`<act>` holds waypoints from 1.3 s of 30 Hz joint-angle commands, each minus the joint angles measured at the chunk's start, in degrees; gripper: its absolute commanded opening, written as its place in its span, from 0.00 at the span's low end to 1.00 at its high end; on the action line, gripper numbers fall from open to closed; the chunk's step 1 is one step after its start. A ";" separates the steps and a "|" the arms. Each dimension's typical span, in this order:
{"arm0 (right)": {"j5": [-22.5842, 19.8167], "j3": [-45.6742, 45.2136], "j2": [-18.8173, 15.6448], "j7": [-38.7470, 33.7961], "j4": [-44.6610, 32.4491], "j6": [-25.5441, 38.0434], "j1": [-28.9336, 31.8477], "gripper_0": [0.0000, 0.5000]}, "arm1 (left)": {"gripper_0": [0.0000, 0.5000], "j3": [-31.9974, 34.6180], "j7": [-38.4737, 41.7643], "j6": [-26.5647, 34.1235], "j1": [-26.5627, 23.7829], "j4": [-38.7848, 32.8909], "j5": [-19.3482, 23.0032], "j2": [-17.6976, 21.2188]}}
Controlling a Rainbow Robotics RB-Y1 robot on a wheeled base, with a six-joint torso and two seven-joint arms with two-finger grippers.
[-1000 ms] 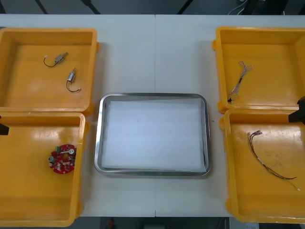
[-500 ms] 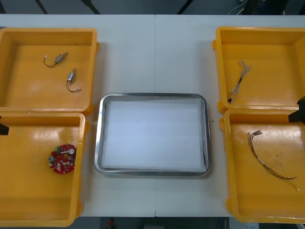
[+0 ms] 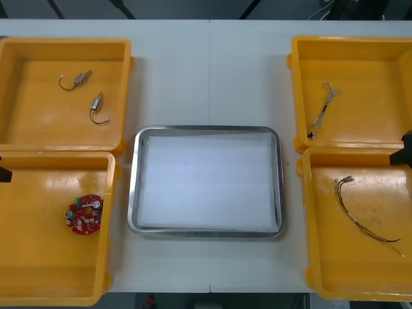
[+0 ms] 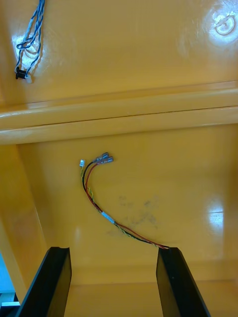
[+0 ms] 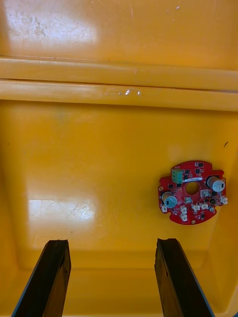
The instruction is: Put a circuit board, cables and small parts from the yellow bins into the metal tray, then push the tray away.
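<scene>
The metal tray [image 3: 132,193], white inside, lies between the yellow bins with nothing in it. A round red circuit board [image 3: 84,214] rests in the near left bin [image 3: 38,270]. My left gripper [image 5: 111,242] hovers open above that bin, with the circuit board [image 5: 192,191] just beyond one fingertip. Two small metal parts [image 3: 78,79] [image 3: 96,103] lie in the far left bin. My right gripper [image 4: 113,249] is open over the near right bin [image 3: 335,270]. The red and yellow cable [image 4: 106,208] lies ahead of its fingers. A twisted blue and white cable [image 3: 322,109] sits in the far right bin.
The four bins flank the tray, two on each side, with raised walls [image 4: 119,116] between neighbouring bins. Bare table [image 3: 209,71] stretches beyond the tray's far edge. Black tips of the arms show at the left [image 3: 4,172] and right [image 3: 404,153] edges of the front view.
</scene>
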 commanded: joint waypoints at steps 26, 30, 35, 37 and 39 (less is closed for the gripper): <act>0.00 -1.38 -2.41 2.44 -1.43 -0.42 -1.41 1.00 | 1.00 1.69 4.26 -0.04 -1.67 -0.44 -0.47 2.09; 0.00 -1.38 -2.41 2.44 -1.43 -0.42 -1.41 1.00 | 1.00 1.69 4.26 -0.04 -1.67 -0.44 -0.47 2.09; -0.09 -0.77 -2.41 2.61 -0.73 -0.34 -0.01 1.00 | 1.00 1.42 4.17 0.31 -1.32 -0.35 -0.47 1.38; -0.71 -0.07 -3.90 2.79 -0.73 -1.65 0.52 1.00 | 1.00 1.77 3.90 0.93 -1.67 -0.44 -0.91 1.47; -1.15 0.81 -4.96 3.14 -0.55 -2.71 0.78 1.00 | 1.00 1.77 3.73 1.37 -1.67 -0.53 -1.08 1.56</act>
